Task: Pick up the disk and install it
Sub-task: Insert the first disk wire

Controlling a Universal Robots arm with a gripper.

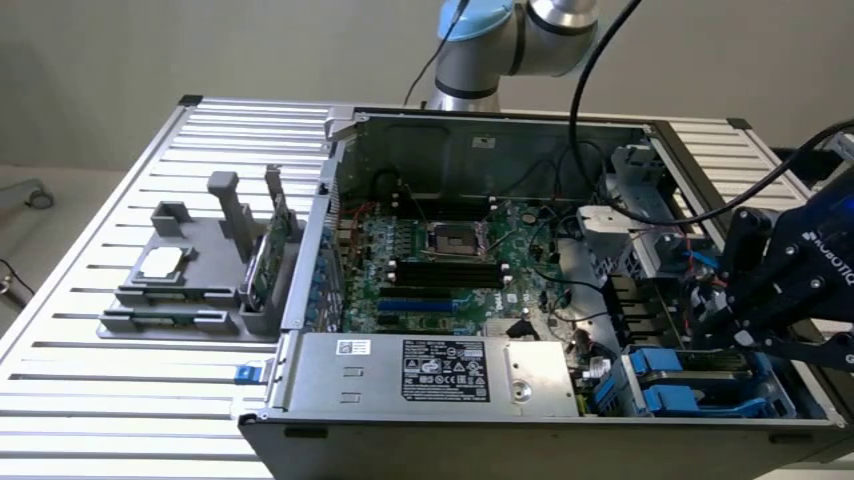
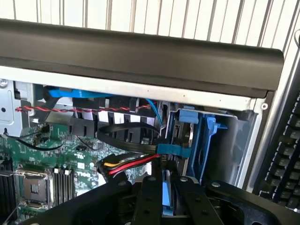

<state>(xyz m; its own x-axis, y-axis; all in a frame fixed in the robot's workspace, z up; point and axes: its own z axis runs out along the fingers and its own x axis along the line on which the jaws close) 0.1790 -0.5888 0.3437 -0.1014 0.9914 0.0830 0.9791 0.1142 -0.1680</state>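
Slatted silver tabletop (image 1: 80,400) is carrying an open computer case (image 1: 400,445), and the robot arm is reaching down into the corner of the case at the exterior view's right.

In the wrist view the disk (image 2: 168,201) is showing as a narrow blue edge standing right between the fingers of the gripper (image 2: 168,183). It is hanging just in front of the drive bay (image 2: 206,140) at that corner of the case. How far the disk is reaching into the bay cannot be told.

Inside the case a green motherboard (image 1: 441,260) is lying flat on the floor. A grey power box (image 1: 441,375) with a printed label is sitting along the near wall. The drive bay is holding blue plastic brackets (image 1: 667,370), and a red and black cable (image 2: 126,164) is running just beside them. Outside the case, towards the exterior view's left, a grey holder (image 1: 160,300) is resting on the tabletop. It is carrying a small square silver chip (image 1: 163,262) and an upright green card (image 1: 278,250).

The black fingers (image 2: 151,197) are standing almost pressed together, pinching the disk's blue edge from both sides and touching nothing else that can be made out.
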